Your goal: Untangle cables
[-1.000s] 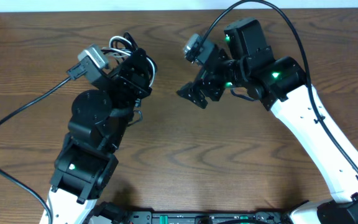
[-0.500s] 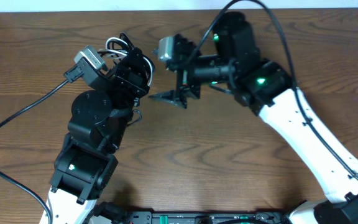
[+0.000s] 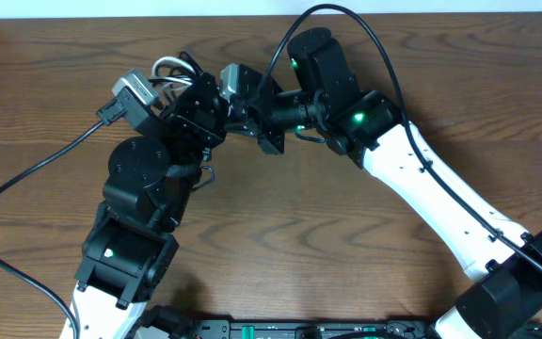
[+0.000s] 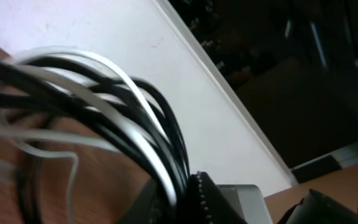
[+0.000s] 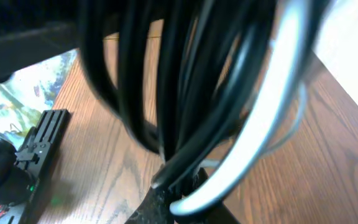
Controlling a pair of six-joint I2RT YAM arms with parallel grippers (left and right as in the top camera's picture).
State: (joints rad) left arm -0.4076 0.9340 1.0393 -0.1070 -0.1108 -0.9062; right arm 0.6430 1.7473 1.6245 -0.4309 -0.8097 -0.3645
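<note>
The cables point(image 3: 171, 68) are a bundle of thin black and white loops held up over the far left of the wooden table. My left gripper point(image 3: 203, 92) is shut on them; in the left wrist view the cords point(image 4: 123, 106) run down between its fingers point(image 4: 188, 199). From the right, my right gripper point(image 3: 233, 111) meets the same bundle. In the right wrist view it point(image 5: 185, 196) is shut on a white cord and some black cords of the cables point(image 5: 191, 81). The two grippers sit almost against each other. The plug ends are hidden.
A thick black arm wire point(image 3: 26, 179) curves across the table's left side. Another point(image 3: 365, 19) arcs over the right arm. A strip of electronics point(image 3: 299, 330) lies along the front edge. A white wall point(image 3: 64, 8) borders the back of the table.
My right arm swung left from mid-table to the bundle, and its jaws went from open to shut on the cords. The left arm stayed put, holding the bundle.
</note>
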